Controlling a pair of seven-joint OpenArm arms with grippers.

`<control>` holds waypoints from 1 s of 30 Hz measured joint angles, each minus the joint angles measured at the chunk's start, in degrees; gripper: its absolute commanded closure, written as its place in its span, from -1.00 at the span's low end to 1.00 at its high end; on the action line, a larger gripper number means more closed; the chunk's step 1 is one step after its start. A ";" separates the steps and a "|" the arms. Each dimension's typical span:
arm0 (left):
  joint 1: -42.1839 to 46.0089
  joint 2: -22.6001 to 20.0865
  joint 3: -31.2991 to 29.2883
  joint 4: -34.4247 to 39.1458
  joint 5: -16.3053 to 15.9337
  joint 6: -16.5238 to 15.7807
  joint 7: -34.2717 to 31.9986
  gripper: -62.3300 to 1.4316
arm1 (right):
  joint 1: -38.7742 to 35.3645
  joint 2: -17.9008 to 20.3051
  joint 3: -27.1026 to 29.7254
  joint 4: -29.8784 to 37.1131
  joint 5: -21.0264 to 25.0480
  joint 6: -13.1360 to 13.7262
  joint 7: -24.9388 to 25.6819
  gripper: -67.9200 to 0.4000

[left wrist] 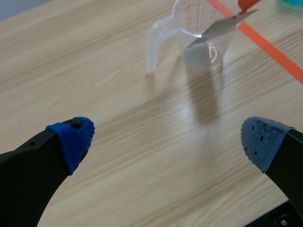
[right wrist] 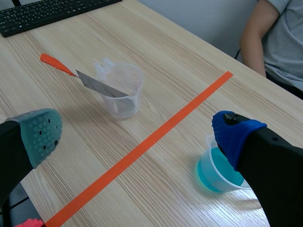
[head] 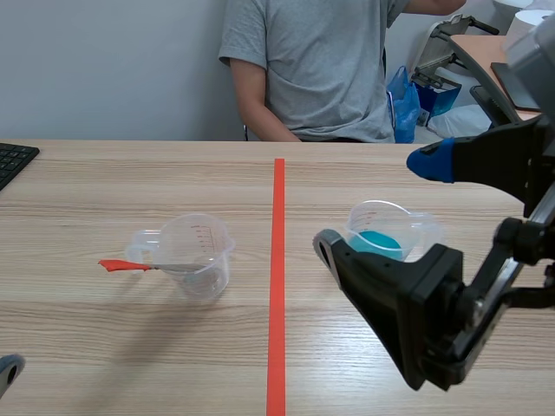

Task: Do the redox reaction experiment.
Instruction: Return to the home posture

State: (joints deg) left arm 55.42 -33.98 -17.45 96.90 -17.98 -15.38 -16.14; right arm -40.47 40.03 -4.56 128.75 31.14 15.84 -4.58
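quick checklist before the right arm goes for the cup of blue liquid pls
1. Right gripper open: ok.
2. Blue cup upright, liquid inside: ok.
3. Blue cup centred between the right fingers: not ok, it sits partly behind the blue-padded finger.
4. Clear cup upright, knife resting in it, handle out over the rim: ok.
5. Left gripper open and short of the clear cup: ok.
6. Liquid in the clear cup: cannot tell.
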 measured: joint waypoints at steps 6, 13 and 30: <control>-5.92 -2.75 0.00 2.51 -0.04 -5.60 2.29 -1.00 | 0.48 0.00 0.00 -0.02 -0.07 0.00 -0.02 -1.00; -14.58 -3.61 0.76 4.61 -1.11 -7.43 9.70 -1.00 | 0.61 0.00 0.00 -0.02 -0.22 0.00 0.00 -1.00; -22.56 0.50 4.74 4.61 -5.90 -7.63 14.19 -1.00 | 0.61 0.00 0.00 -0.02 -0.22 0.00 0.00 -1.00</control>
State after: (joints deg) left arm 32.86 -33.47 -12.71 101.51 -23.88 -23.00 -1.96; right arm -39.86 40.03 -4.56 128.73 30.92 15.84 -4.58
